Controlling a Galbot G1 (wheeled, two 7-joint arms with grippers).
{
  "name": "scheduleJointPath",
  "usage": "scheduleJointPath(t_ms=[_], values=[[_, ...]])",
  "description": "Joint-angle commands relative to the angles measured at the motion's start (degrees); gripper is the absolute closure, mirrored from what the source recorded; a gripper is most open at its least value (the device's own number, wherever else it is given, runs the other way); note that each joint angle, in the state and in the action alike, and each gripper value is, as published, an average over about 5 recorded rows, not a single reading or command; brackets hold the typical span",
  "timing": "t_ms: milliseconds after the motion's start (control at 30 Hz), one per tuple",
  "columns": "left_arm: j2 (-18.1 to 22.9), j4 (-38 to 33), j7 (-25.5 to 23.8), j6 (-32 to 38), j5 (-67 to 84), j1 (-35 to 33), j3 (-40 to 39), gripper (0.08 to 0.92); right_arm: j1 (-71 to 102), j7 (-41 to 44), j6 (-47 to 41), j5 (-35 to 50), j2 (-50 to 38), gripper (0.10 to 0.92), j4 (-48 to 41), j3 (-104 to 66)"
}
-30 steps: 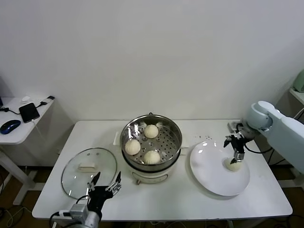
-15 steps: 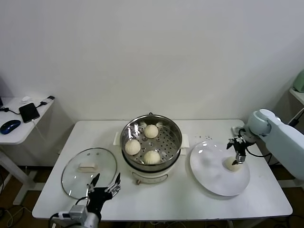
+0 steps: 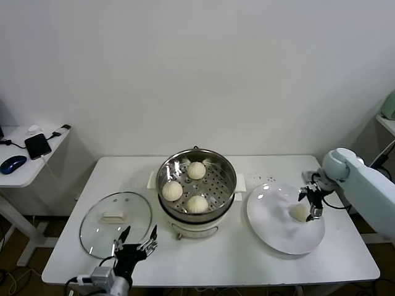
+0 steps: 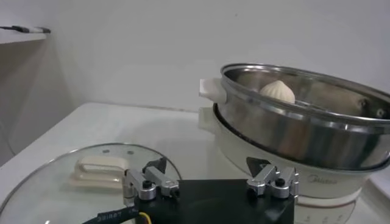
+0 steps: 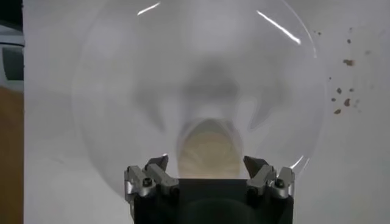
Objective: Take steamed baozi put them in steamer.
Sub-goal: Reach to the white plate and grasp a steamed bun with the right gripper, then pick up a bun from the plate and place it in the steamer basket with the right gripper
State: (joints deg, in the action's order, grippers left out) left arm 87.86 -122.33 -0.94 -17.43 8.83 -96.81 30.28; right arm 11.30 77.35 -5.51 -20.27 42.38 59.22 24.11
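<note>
Since a second ago the right gripper (image 3: 310, 202) has dropped and slid slightly outward, now sitting low at the last baozi (image 3: 300, 213) on the white plate (image 3: 271, 228); nothing else shifted. Head view: three baozi (image 3: 197, 170) already lie on the perforated tray of the steamer (image 3: 196, 182), mid-table (image 3: 247, 265); glass lid (image 3: 115, 215) flat on the robot's left; left gripper (image 3: 137, 242) parked near the front edge, just beside the lid, fingers spread, holding nothing. Right fingers spread too, tips at the bun's outer side; contact uncertain from here. Left wrist view: left gripper (image 4: 210, 182) idle and wide, lid (image 4: 85, 176) below it, steamer wall (image 4: 304, 131) ahead with one bun top (image 4: 278, 92) showing above the rim. Right wrist view: right gripper (image 5: 210, 176) straddles the bun (image 5: 208, 149), one finger (image 5: 152, 176) to each side, not yet pinched. Judgement: fourth and final pick in hand, at the pre-grasp. Next move calls for a gentle squeeze on soft dough, a clean lift off the plate, then carry over the steamer rim to the free patch of tray, clear of the three already seated.
</note>
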Motion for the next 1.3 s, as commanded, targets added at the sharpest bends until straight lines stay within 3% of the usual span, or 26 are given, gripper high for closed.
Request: scheduleJointPath(t_ms=[33,767,1033,1300], values=[[0.0,0.2,0.0,0.1,0.0,-0.1,0.0,0.177,0.5,-0.7,1.5,-2.6,1.7,0.203,-2.8,-0.8],[0.1,0.8,0.0,0.1,-0.1,0.1,0.0,0.177,0.9,-1.1,1.5,-4.5,3.5,0.216,-4.5,-1.7],[0.1,1.0,0.0,0.1,-0.1,0.1,0.0,0.177,0.4,-1.0,1.2,-4.4,3.1,0.366,-4.2,-1.4],[0.2,1.1,0.1,0.2,-0.1,0.5,-0.4,0.177,-3.4,-0.3,-1.1,-0.7,1.1,0.449,-1.6,1.9]])
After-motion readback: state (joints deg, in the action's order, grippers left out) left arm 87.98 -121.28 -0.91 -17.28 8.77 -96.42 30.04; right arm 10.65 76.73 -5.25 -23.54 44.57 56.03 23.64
